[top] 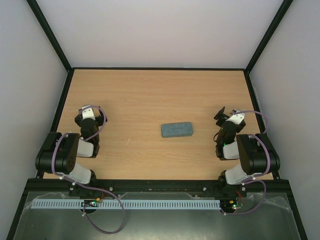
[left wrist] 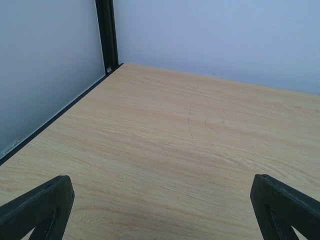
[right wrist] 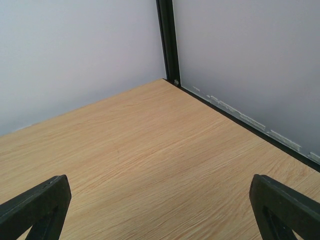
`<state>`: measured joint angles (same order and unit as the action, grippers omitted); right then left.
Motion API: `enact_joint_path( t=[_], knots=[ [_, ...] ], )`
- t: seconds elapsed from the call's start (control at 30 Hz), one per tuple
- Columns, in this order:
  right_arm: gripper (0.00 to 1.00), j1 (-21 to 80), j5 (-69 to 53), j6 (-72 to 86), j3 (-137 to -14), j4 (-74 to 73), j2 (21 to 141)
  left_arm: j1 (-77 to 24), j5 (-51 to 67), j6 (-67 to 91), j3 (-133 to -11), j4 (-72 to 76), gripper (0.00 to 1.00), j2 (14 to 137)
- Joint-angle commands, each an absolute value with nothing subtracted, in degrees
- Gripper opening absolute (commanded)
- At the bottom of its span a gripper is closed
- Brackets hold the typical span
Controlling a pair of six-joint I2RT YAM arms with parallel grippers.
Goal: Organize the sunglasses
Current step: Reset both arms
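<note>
The sunglasses do not show in any view. A shut blue-grey oblong case [top: 177,130] lies flat in the middle of the wooden table [top: 150,95]. My left gripper [top: 91,111] rests folded back at the near left, well to the left of the case, with its jaws wide open and nothing between them. My right gripper [top: 221,116] sits at the near right, a little to the right of the case, also open and empty. In both wrist views only bare wood lies between the black fingertips [left wrist: 55,192] [right wrist: 52,192].
White walls close in the table on three sides, with black frame posts [left wrist: 107,35] [right wrist: 169,40] in the far corners. A black rail [top: 160,186] runs along the near edge by the arm bases.
</note>
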<state>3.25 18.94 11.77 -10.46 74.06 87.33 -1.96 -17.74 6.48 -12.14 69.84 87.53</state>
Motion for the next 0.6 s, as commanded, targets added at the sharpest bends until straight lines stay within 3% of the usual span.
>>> enact_joint_path(
  t=[0.0, 0.57],
  knots=[
    [0.98, 3.3, 19.6, 11.3, -11.1, 76.0, 87.5, -2.6, -19.4, 6.1, -12.5, 74.5, 1.0, 87.9],
    [0.99, 3.5, 18.8, 10.5, -11.6, 75.3, 87.6, -1.9, -18.7, 6.7, -12.2, 74.5, 1.0, 87.7]
  ],
)
